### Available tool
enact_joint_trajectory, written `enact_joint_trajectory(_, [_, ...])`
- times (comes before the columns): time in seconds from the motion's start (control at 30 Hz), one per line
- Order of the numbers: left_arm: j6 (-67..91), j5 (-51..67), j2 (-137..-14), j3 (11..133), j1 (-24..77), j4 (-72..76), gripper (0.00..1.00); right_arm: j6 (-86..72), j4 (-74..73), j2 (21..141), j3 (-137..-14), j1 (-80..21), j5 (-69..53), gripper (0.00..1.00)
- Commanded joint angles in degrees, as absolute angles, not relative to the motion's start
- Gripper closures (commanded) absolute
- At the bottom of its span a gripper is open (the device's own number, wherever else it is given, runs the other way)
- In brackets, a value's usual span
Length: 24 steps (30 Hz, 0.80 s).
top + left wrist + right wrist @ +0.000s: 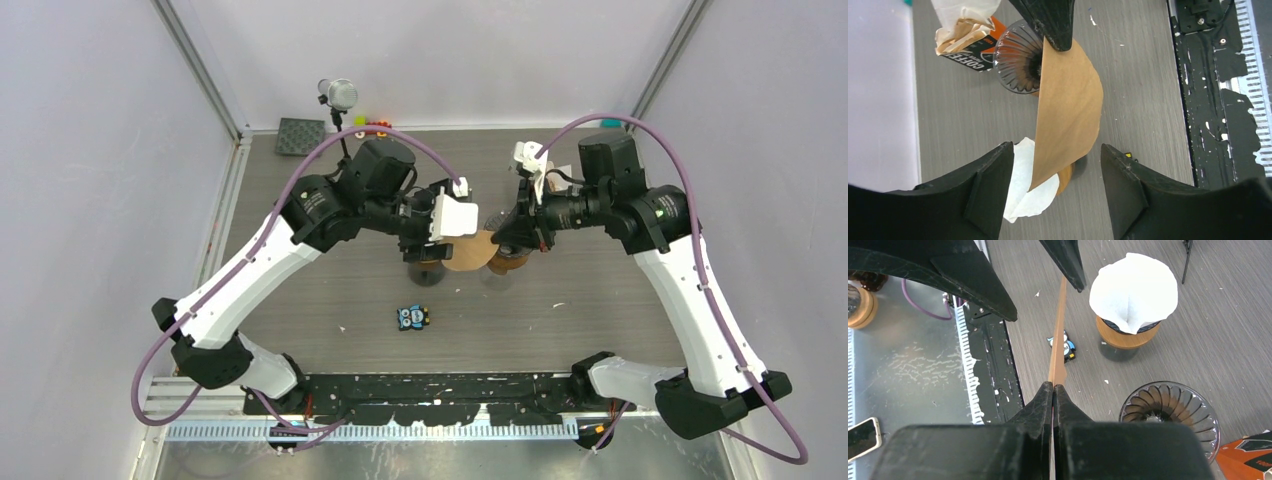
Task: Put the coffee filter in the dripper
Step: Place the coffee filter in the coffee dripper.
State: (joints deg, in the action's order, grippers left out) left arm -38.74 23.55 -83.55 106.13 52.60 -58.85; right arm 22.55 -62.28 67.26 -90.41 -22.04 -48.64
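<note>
A brown paper coffee filter [1068,110] hangs in the air between the two grippers. My right gripper [1053,387] is shut on one end of it, and the filter [1058,335] shows edge-on in the right wrist view. My left gripper [1057,148] is open; its fingers [983,195] straddle the filter's other end without touching it. Below stands an empty ribbed glass dripper [1170,412]. Beside it a second dripper with a wooden collar [1128,337] holds a white filter [1133,290]. From above, the brown filter [467,252] hides only a small part of both drippers.
An orange pack of coffee filters [968,35] lies beyond the glass dripper. A small owl figure [412,318] sits on the table in front. A microphone on a stand [340,95] is at the back. A phone [863,437] lies on the metal ledge.
</note>
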Motion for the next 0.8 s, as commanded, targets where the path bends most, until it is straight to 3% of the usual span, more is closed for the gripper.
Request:
enact_joint_trajectory(0.0, [-39.98,28.15,-82.72,104.92,52.73,-57.87,0.37,25.32,-62.35,66.88,-89.92,-22.72,-50.76,1.00])
enact_joint_trajectory(0.13, [-38.50,29.34,-84.22,105.27,52.73,-57.85,0.47,25.71,-62.42,66.62,-89.83,-22.80,-50.37,1.00])
enact_joint_trajectory(0.43, [-36.79,30.51,-86.38,104.78,52.74,-56.61,0.52,26.46,-62.37,66.07,-89.18,-22.80,-49.88,1.00])
enact_joint_trajectory(0.77, [-33.99,32.92,-87.84,104.94,52.73,-54.91,0.69,25.79,-61.03,66.33,-88.16,-22.85,-49.65,1.00])
